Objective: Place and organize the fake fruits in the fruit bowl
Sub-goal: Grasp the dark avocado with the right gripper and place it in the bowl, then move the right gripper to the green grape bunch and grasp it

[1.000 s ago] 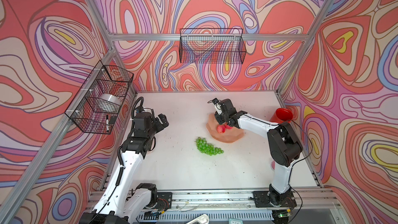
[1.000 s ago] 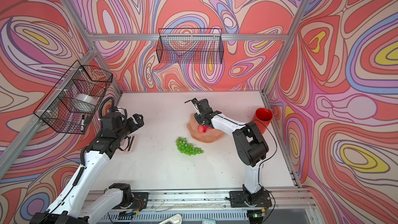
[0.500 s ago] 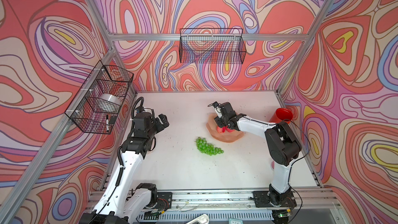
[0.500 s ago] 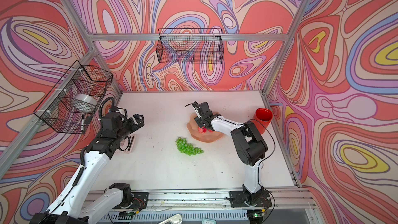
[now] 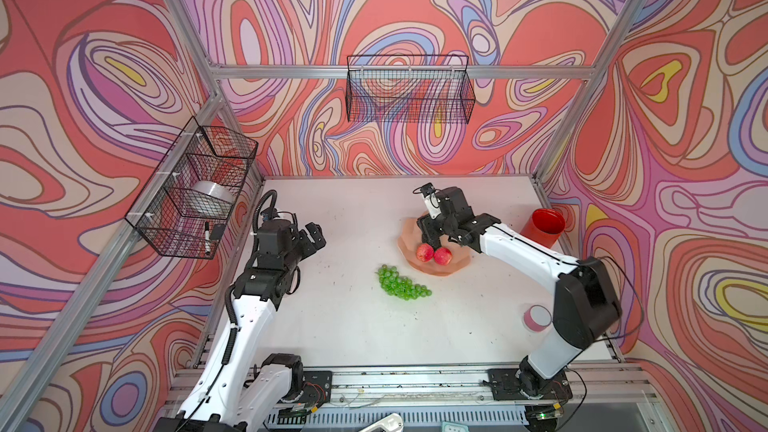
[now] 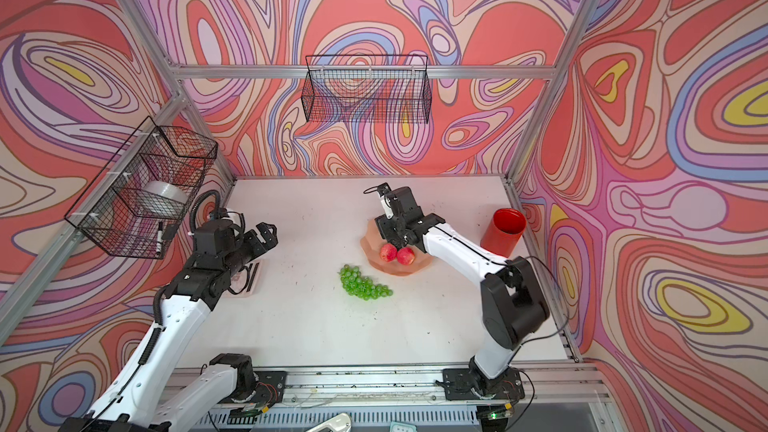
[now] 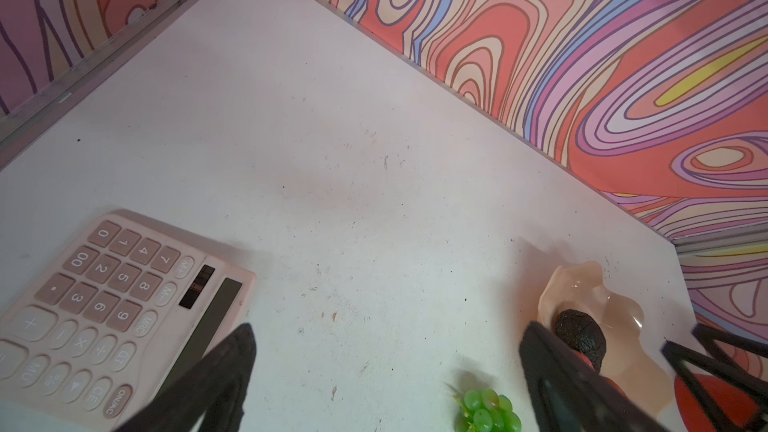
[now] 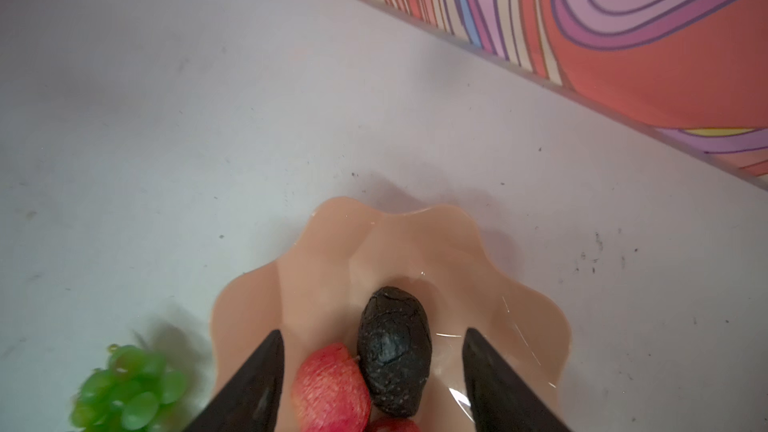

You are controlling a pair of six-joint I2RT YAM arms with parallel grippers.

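Right gripper (image 8: 372, 331): jaws apart over bowl (image 8: 415, 234), nothing held. Avocado (image 8: 392, 363) lies free between them. Apples (image 5: 424, 252) touch each other in bowl. Grapes (image 5: 401, 284) on table (image 5: 353, 326) near bowl. Left gripper (image 7: 386, 328): wide, empty, well apart.

The left arm (image 5: 249, 317) stands bent by the table's (image 5: 332, 326) left edge, with the left gripper (image 5: 313, 235) raised, jaws spread wide. The right arm (image 5: 519, 251) stretches toward the far middle, with the right gripper (image 8: 372, 336) angled down, jaws parted.
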